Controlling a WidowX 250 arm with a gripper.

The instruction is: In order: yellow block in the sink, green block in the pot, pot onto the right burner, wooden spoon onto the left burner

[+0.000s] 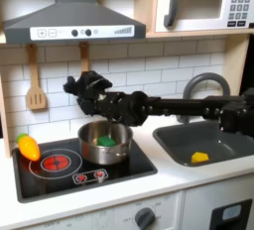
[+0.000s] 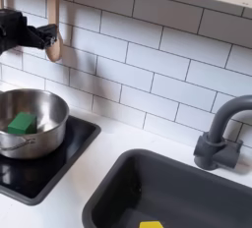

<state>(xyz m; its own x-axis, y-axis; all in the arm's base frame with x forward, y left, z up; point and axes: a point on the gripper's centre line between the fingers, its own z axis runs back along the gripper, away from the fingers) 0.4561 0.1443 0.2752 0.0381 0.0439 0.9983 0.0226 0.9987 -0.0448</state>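
Yellow block is in the sink, green block in the pot, pot on the burner at first exterior view's right. Gripper is up by the spoon on the wall, prob. to grab it. Can't tell if fingers are wide or closed.

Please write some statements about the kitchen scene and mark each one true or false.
1. The green block lies inside the pot. True.
2. The yellow block sits on the stove. False: it lies in the sink.
3. The pot stands on the burner at the first exterior view's right. True.
4. The gripper is down in the sink. False: it is up at the wall, by the wooden spoon.
5. The spatula hangs on the wall. True.
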